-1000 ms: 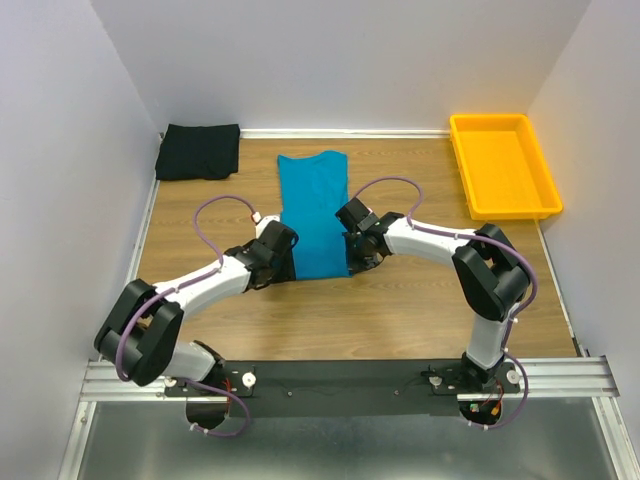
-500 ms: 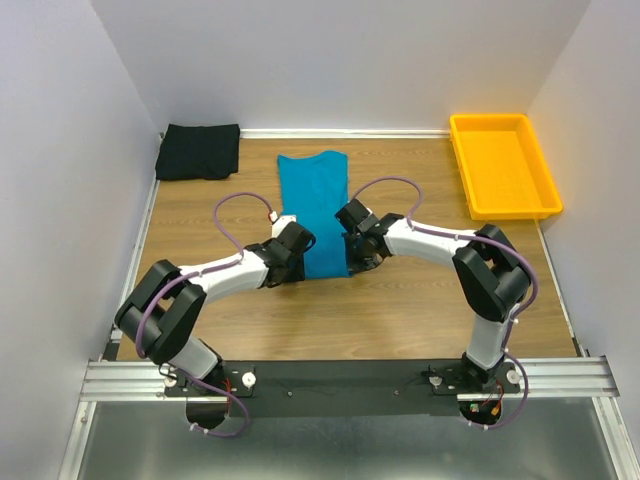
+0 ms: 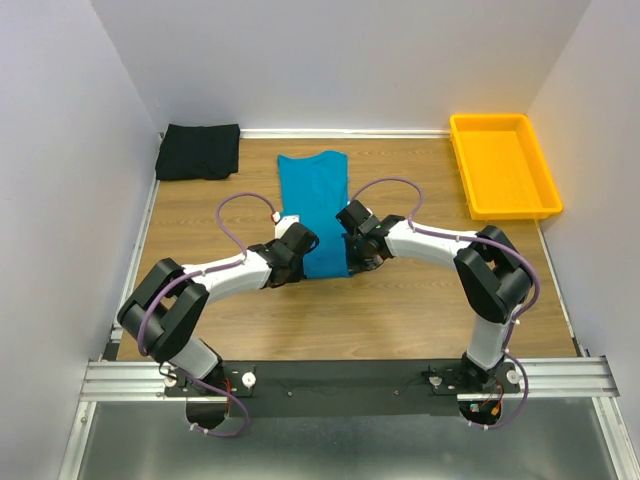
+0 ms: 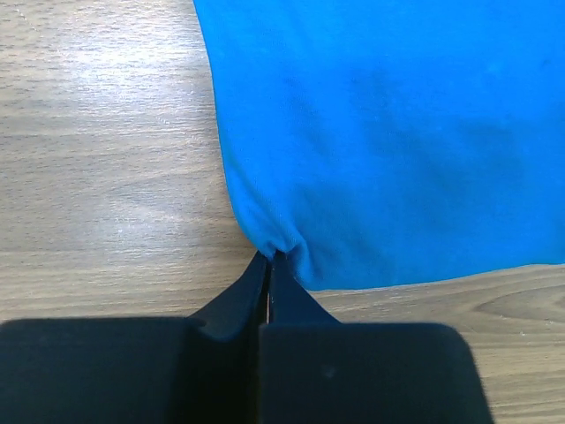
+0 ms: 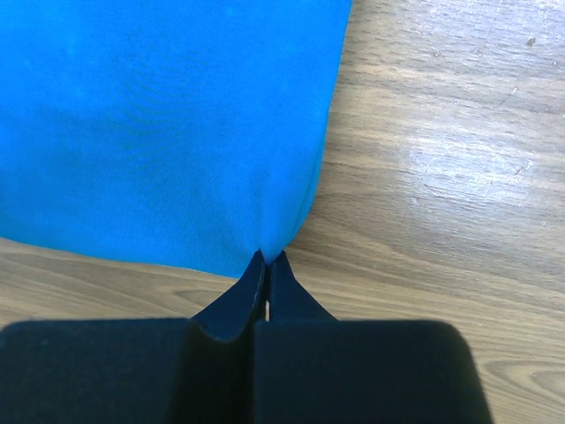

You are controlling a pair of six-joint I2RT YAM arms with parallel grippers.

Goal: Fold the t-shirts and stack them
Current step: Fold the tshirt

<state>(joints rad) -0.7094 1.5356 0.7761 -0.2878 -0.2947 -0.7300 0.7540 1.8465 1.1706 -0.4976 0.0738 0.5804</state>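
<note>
Left end effector [image 4: 269, 259] closed, seemingly pinching teal shirt [image 4: 388, 132].

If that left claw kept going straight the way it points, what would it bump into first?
The blue t-shirt: the left gripper is shut on its near corner, so going straight on would probably just bunch the cloth up ahead of it.

Colours recorded across the worktop
A plain bright teal-blue t-shirt [image 3: 312, 200] was seen on a light brown, wood-grained worktop [image 3: 400, 300]. A plain black t-shirt [image 3: 199, 151] and a solid yellow tray [image 3: 503, 165] were noted. The left pincer [image 4: 269, 269] and right pincer [image 5: 267, 269] were shown black, the arms [image 3: 225, 275] white and black.
</note>
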